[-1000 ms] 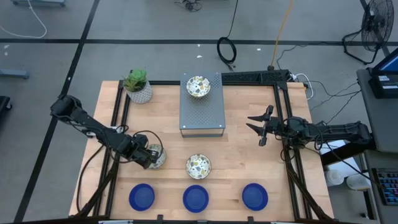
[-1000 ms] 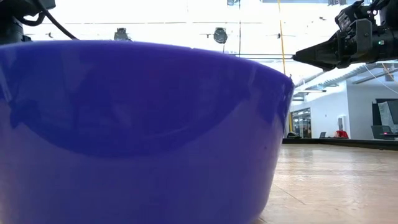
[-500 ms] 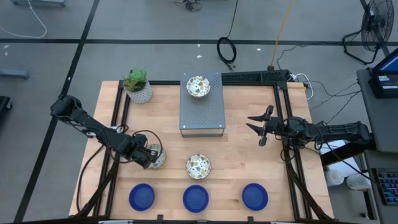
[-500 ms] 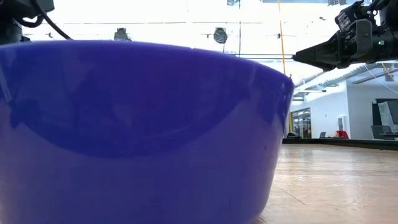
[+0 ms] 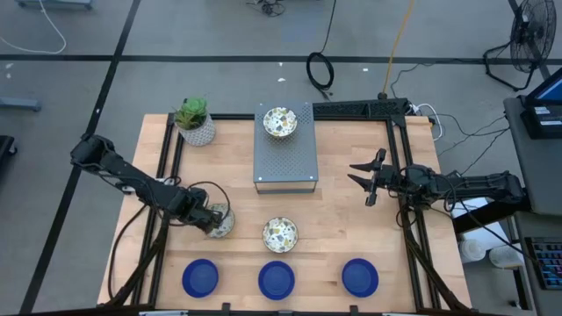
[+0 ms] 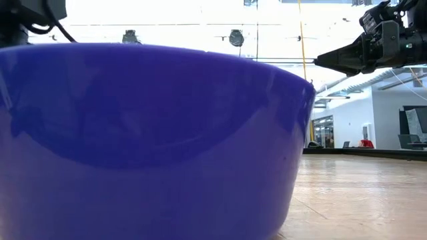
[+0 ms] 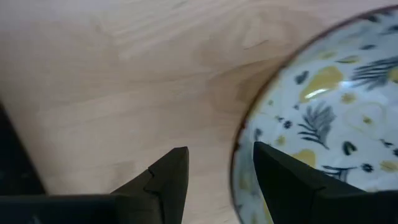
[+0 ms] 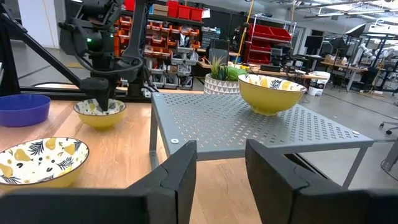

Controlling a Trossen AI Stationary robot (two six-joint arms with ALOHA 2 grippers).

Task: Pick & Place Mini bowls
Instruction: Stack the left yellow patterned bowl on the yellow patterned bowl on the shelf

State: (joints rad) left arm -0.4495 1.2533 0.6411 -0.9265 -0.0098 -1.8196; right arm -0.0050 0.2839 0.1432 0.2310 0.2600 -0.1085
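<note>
One speckled bowl (image 7: 323, 118) has its rim between the left claw's (image 7: 214, 171) narrowly parted fingers.

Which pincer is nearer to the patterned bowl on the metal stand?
Right. The right pincer hovers open beside the metal stand, level with its front edge, while the left pincer is at another patterned bowl farther from the patterned bowl on the stand.
</note>
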